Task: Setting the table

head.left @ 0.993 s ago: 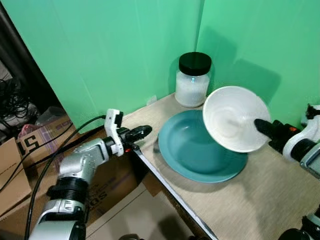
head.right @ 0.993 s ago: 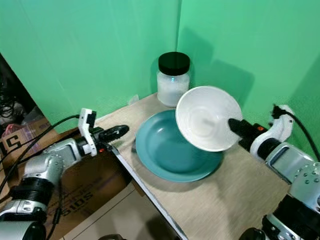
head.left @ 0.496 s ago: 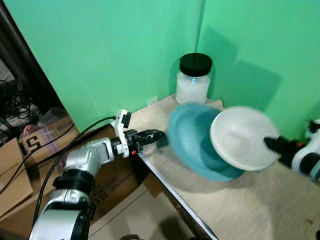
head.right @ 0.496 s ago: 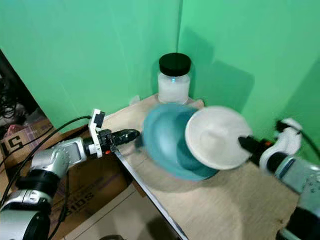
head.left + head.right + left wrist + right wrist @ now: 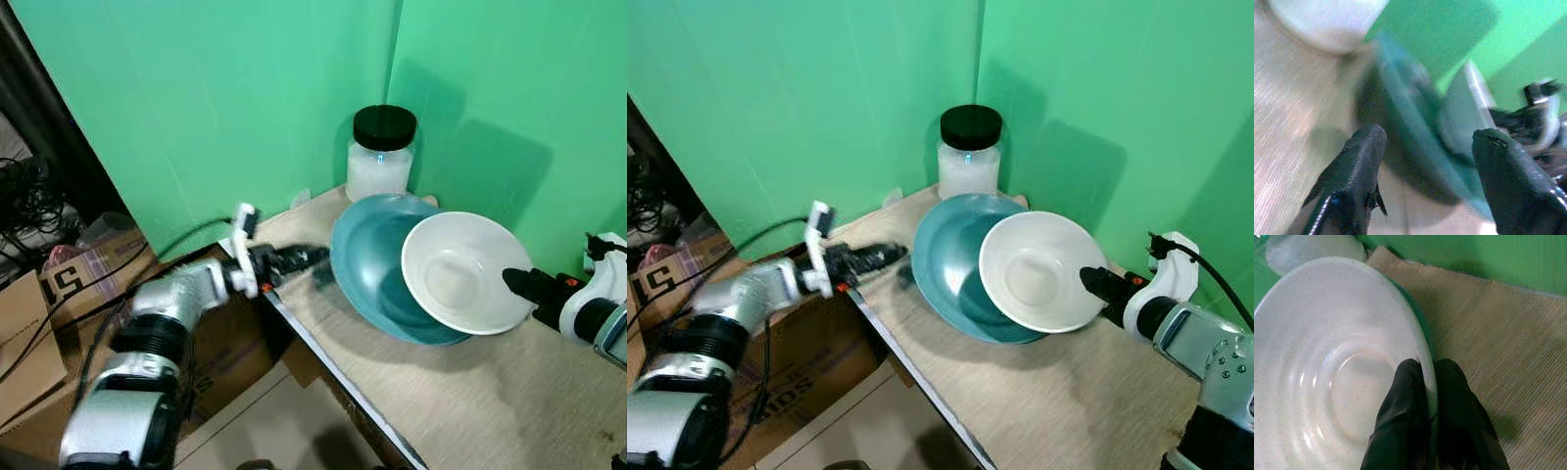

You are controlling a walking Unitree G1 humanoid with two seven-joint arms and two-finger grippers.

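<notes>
With my right gripper (image 5: 1426, 382) clamped on the white bowl's (image 5: 460, 274) rim above the tilted teal plate (image 5: 377, 264) near the table's (image 5: 509, 392) back corner, I'd steady that plate with the spread-fingered left gripper (image 5: 1425, 147) before lowering.

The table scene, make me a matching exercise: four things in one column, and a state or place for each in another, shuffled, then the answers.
Things:
1. white bowl
2. teal plate
3. jar
4. left pincer

States or places:
A. open, at the plate's left rim
B. upright against the green wall, black lid on
C. pinched at its rim by the right pincer
D. tilted, left side raised off the table

Pairs: 1-C, 2-D, 3-B, 4-A
</notes>
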